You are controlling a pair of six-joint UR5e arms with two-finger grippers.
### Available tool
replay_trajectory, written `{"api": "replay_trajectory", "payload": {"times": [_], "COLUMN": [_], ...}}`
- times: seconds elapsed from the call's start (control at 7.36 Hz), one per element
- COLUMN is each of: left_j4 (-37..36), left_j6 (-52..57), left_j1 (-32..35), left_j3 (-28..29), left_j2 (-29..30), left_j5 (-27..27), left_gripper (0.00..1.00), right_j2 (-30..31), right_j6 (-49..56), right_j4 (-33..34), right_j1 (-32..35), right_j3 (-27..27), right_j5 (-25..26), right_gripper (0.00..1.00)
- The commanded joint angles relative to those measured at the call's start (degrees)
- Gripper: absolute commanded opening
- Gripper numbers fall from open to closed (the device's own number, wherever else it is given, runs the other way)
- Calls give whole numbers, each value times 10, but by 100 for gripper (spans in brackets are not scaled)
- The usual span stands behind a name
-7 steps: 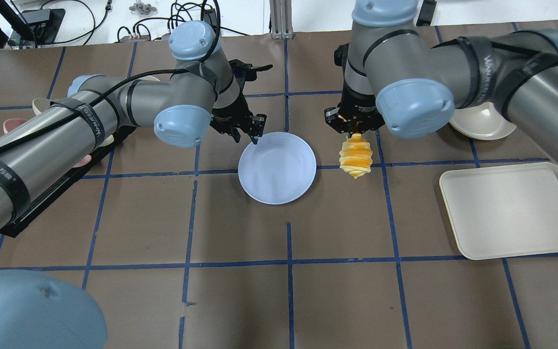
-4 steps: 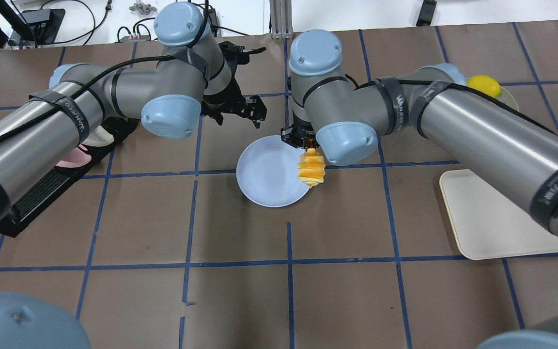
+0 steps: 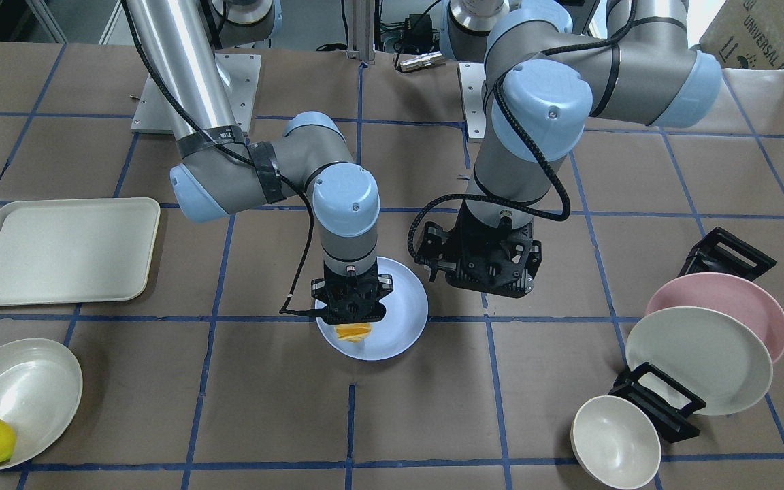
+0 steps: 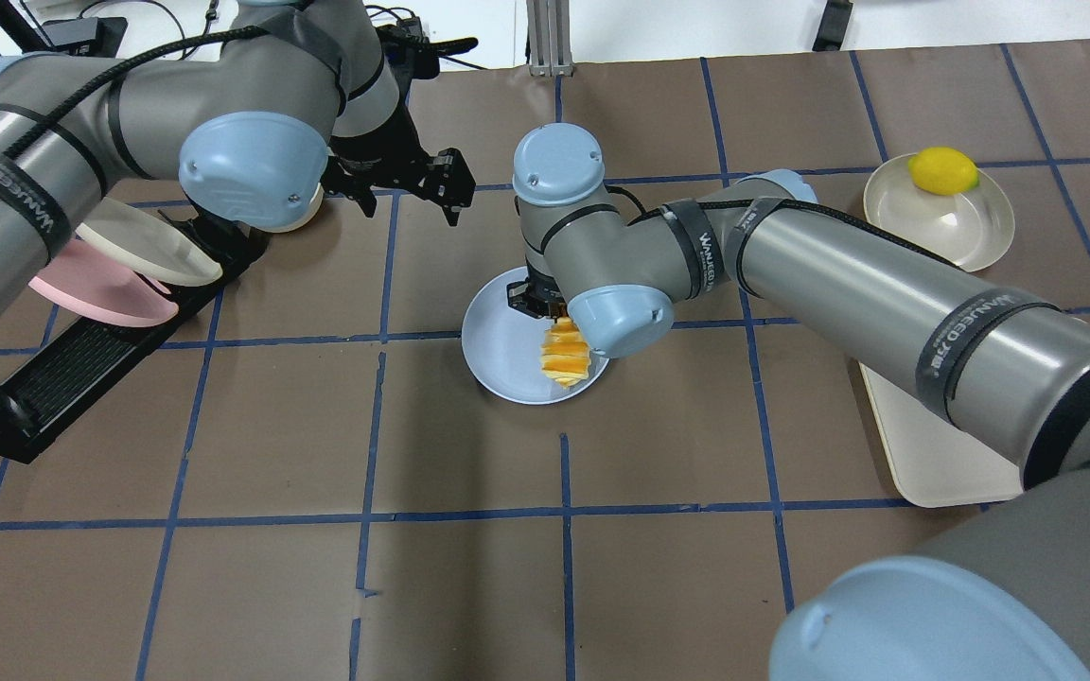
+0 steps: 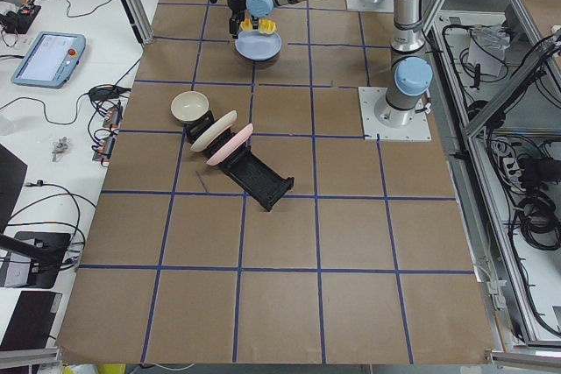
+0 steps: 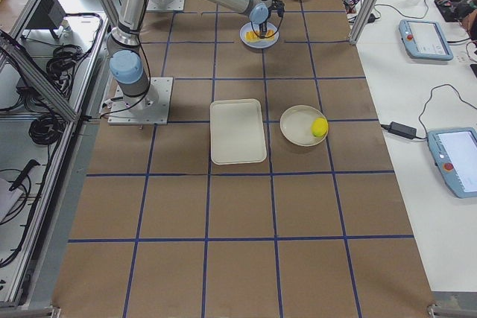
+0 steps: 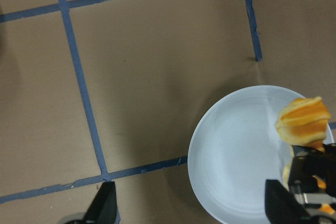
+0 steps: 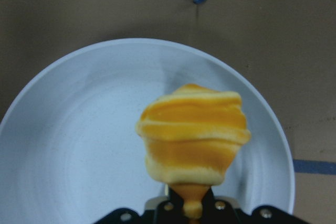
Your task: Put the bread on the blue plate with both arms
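Brown paper surface (image 4: 469, 586) marked with a blue tape grid. Blue plate (image 4: 502, 348) lies near the centre of the overhead frame. Right gripper (image 3: 352, 318) is clenched on one end of the bread (image 4: 565, 353). The loaf hangs over the plate's right half in that view, inside the rim. Whether loaf and plate touch: cannot tell.

Left gripper (image 4: 408, 192) is released, fingers spread wide, nothing between them. It sits up and left of the plate, over bare surface, apart from it.

Lemon (image 4: 942, 170) in a cream bowl (image 4: 975, 232), upper right. Cream tray (image 4: 923, 445) at right. Pink plate (image 4: 100, 284) and cream plate (image 4: 143, 248) stand in a black rack (image 4: 62, 369), left side.
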State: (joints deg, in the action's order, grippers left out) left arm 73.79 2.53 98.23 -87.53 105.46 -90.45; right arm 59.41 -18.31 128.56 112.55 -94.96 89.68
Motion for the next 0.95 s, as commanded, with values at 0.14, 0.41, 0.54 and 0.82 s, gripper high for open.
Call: {"api": "replay_trajectory", "payload": {"times": [0.14, 0.41, 0.54, 0.82], "left_j4": [80, 137, 167, 198], "left_j6": [4, 6, 7, 8], "left_j1": [-42, -61, -65, -66], "left_j3": [12, 21, 32, 56], "left_j2": [-42, -84, -89, -86], "left_j5": [-28, -10, -13, -14], "left_gripper": [100, 100, 100, 100], "right_j2": [-4, -11, -12, -12], "right_j6": [-8, -26, -26, -26], "right_j4": [-2, -25, -26, -26], "right_j1": [6, 12, 12, 12], "right_j3": [21, 32, 29, 28], "right_j5": [-9, -6, -3, -1], "right_gripper": [8, 66, 76, 100]}}
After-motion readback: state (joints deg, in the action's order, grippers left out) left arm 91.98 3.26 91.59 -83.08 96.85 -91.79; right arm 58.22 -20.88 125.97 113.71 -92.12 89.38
